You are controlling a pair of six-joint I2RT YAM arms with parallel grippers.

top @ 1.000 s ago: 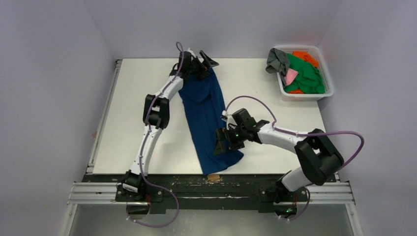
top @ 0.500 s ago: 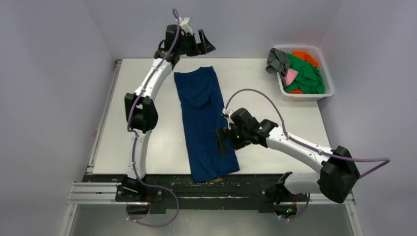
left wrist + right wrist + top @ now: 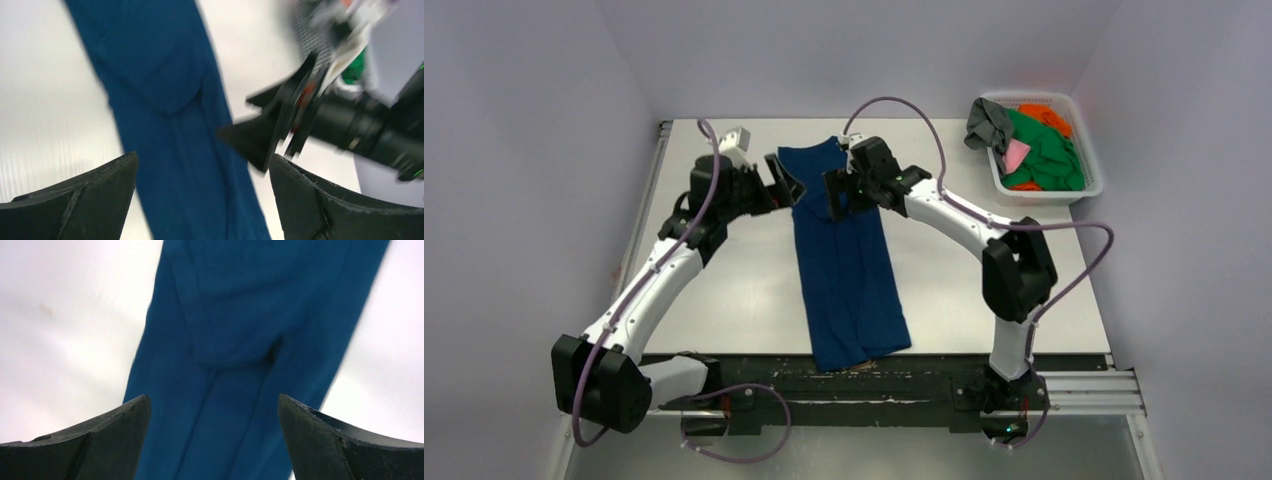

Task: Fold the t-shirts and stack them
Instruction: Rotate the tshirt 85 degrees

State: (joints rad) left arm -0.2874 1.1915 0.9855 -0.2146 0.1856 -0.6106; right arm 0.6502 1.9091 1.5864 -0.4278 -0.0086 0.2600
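Note:
The navy blue t-shirt (image 3: 844,260) lies folded into a long narrow strip down the middle of the table. It also shows in the left wrist view (image 3: 175,100) and the right wrist view (image 3: 250,340). My left gripper (image 3: 786,182) is open and empty, just left of the strip's far end. My right gripper (image 3: 836,192) is open and empty, over the strip's far right part, facing the left one. The right gripper's fingers (image 3: 260,135) show in the left wrist view. The other t-shirts, green (image 3: 1049,150), orange (image 3: 1046,115), grey (image 3: 989,122) and pink (image 3: 1017,153), lie in the basket.
The white mesh basket (image 3: 1087,185) stands at the far right corner of the table. The near end of the navy strip reaches the table's front edge (image 3: 864,362).
The left gripper rose from low at the far edge to the strip's far left side. The right gripper moved toward the strip's far end.

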